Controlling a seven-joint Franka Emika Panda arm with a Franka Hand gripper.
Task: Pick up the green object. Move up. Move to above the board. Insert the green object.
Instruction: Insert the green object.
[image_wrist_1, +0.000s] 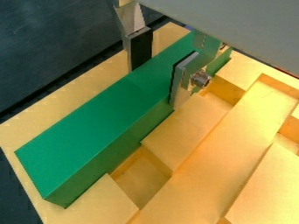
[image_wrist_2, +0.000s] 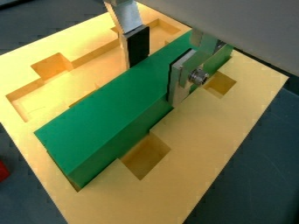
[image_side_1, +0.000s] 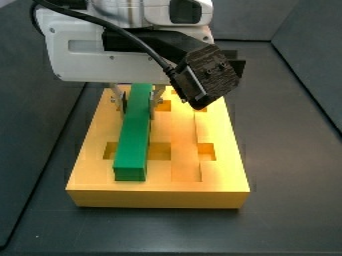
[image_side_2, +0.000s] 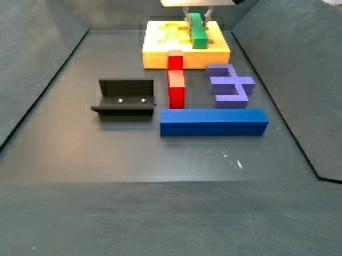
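The green object (image_wrist_1: 105, 131) is a long green bar held lengthwise over the board (image_wrist_1: 233, 166), the yellow-orange slab with grooves and square holes. My gripper (image_wrist_1: 162, 66) is shut on the bar near its far end. One dark-padded finger (image_wrist_1: 138, 48) and one silver finger (image_wrist_1: 183, 80) press its two long sides. The other wrist view shows the same grip (image_wrist_2: 159, 63) on the bar (image_wrist_2: 117, 122). In a side view the bar (image_side_1: 136, 135) sits low along the board (image_side_1: 160, 188), rising above its top. I cannot tell whether it is seated in a groove.
In a side view the board (image_side_2: 160, 45) stands at the back of the dark floor. In front of it lie a red bar (image_side_2: 175, 82), a purple-blue block (image_side_2: 230, 85) and a long blue block (image_side_2: 214, 122). The fixture (image_side_2: 123, 98) stands to the left.
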